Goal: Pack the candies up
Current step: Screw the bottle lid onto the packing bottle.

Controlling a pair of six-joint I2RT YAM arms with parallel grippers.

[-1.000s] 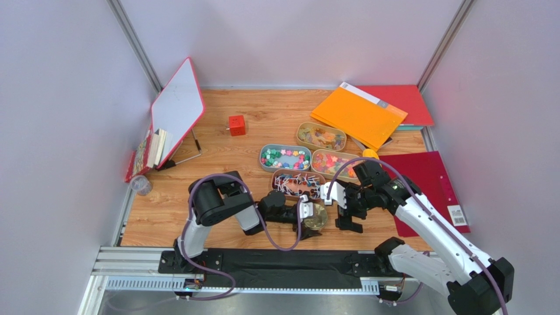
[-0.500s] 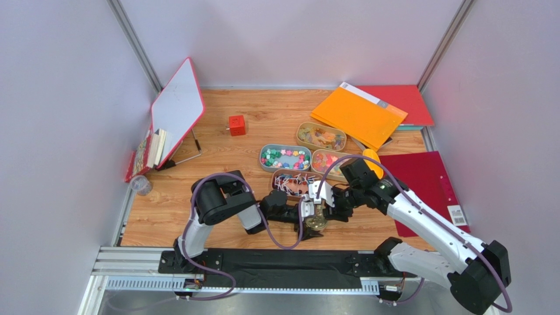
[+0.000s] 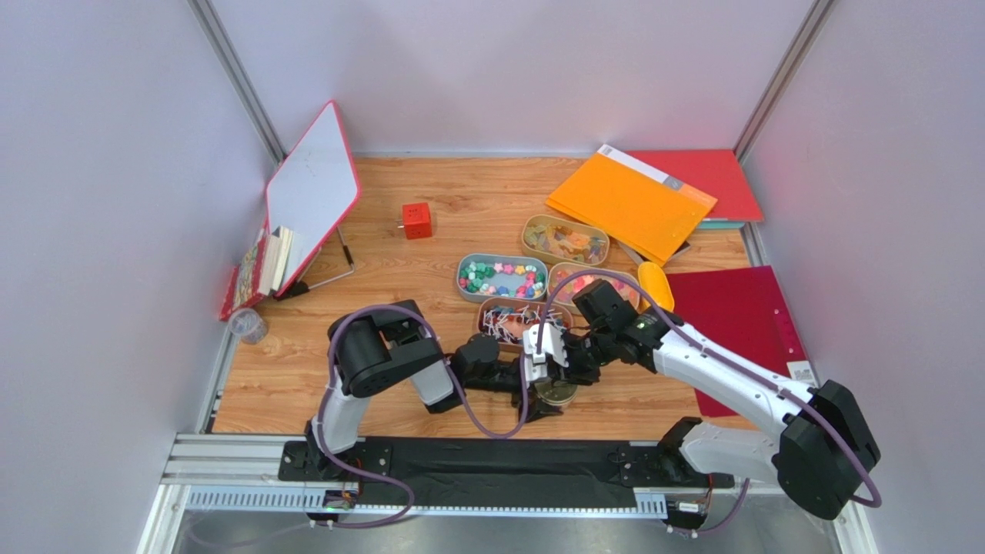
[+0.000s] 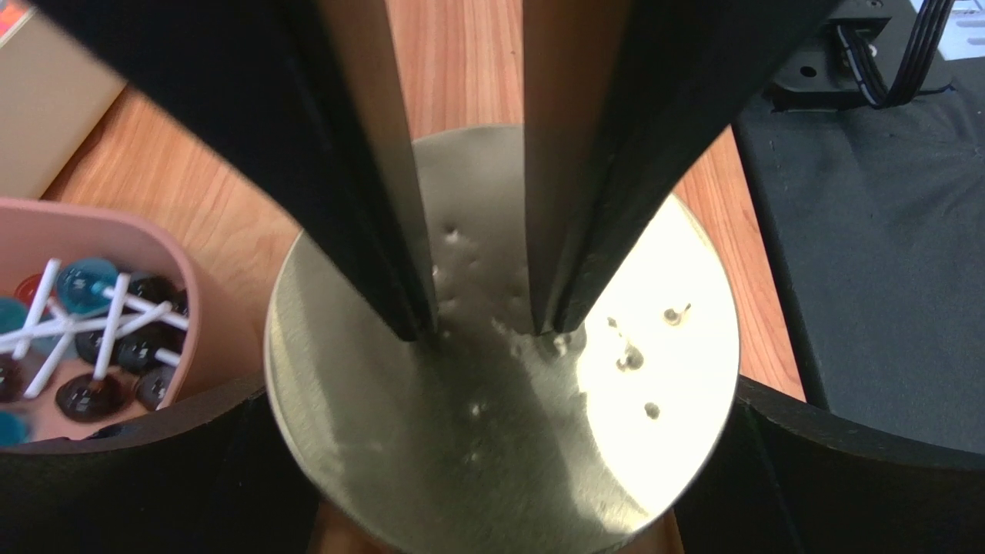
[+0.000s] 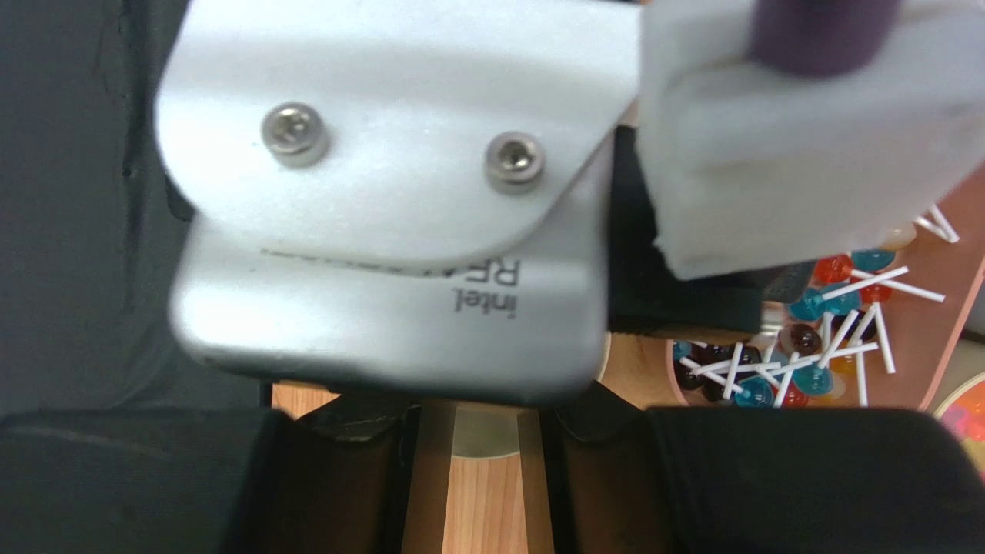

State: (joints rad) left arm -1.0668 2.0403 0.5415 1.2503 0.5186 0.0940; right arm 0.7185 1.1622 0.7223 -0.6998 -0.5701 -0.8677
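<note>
Candies (image 3: 501, 278) lie sorted in four oval trays (image 3: 460, 281) mid-surface in the top view. Just nearer, the left pincer (image 3: 553, 386) flanks a round gold lid (image 3: 562, 395) and the right pincer (image 3: 567, 367) reaches onto it.

From the left wrist, its own jaws stand wide on either side of the lid. The right one's fingers, narrowly apart with nothing between, rest tip-down on its face. Lollipops (image 4: 81, 346) fill the pink tray (image 4: 173, 248) beside.

From the right wrist, the left arm's camera housing (image 5: 393, 208) crowds the frame.

The lid looks like the job in hand: take its rim, not the slick face, and go slowly, since the wrists almost meet.
</note>
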